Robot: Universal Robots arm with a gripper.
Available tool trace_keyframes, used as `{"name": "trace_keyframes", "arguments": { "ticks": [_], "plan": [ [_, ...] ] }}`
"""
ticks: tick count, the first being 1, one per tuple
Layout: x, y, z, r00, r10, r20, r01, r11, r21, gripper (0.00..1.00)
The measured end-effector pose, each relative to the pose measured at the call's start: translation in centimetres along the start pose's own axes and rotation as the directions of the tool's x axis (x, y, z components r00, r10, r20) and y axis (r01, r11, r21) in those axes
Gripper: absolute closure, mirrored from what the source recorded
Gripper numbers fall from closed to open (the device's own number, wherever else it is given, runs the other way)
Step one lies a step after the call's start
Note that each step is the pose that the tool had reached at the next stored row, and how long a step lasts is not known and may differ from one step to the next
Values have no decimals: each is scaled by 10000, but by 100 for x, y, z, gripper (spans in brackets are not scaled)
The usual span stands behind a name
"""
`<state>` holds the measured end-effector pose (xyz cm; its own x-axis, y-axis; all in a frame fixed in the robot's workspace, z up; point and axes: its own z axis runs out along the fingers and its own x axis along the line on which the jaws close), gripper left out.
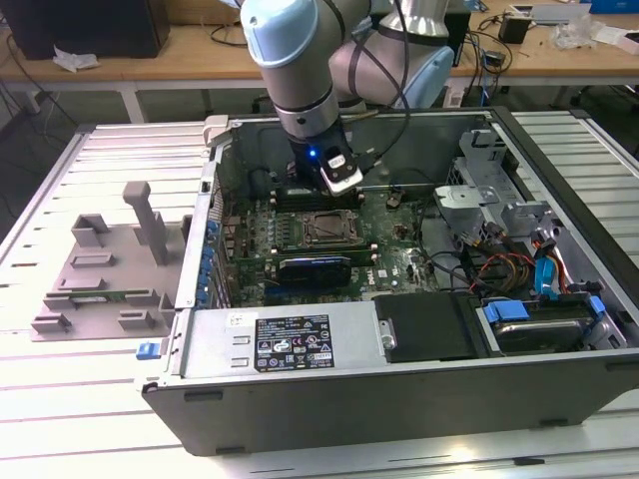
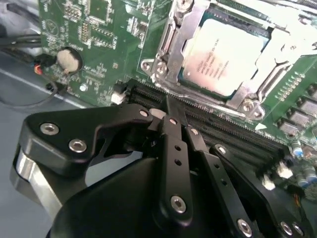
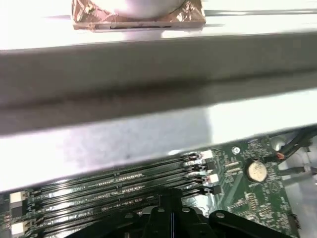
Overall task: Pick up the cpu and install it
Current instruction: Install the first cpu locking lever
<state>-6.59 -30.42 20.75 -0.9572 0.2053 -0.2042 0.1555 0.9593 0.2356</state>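
Tool (image 2: 171, 115) with fingers pressed together, empty, arm pointing down over memory slots (image 2: 233, 130) beside seated cpu (image 2: 225, 57)

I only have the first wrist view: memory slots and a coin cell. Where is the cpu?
Observer: In the second wrist view the cpu lies flat in the socket, with the metal frame around it.
Operator: Is the gripper holding anything?
Observer: No. The gripper is shut and empty, its tips over the memory slots beside the socket.
Operator: Where is the arm overall?
Observer: In the exterior view the arm reaches down into the open computer case, over the motherboard.
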Motion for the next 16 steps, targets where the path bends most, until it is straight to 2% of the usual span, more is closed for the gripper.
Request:
{"name": "trace_keyframes", "arguments": {
  "ticks": [1,3,4,6,7,8,9,10,11,13,14,16],
  "plan": [
    [-7,9,-36,10000,-6,3,6,10000,30,89],
    [-12,13,-58,10000,-13,32,12,9997,225,89],
    [-12,13,-57,10000,-15,51,13,9993,362,89],
    [-12,13,-57,9999,-42,104,34,9974,719,89],
    [-12,13,-59,9999,-75,143,61,9950,994,89],
    [-12,13,-58,9997,-127,189,101,9912,1319,89],
    [-13,13,-57,9996,-177,216,140,9872,1589,89],
    [-12,13,-58,9995,-213,233,168,9838,1788,89],
    [-12,13,-58,9993,-262,256,204,9784,2057,89],
    [-12,13,-57,9991,-324,286,246,9706,2396,89],
    [-15,13,-58,9990,-363,274,279,9645,2626,89],
    [-17,13,-57,9991,-359,244,282,9642,2636,89]
  ]
}}
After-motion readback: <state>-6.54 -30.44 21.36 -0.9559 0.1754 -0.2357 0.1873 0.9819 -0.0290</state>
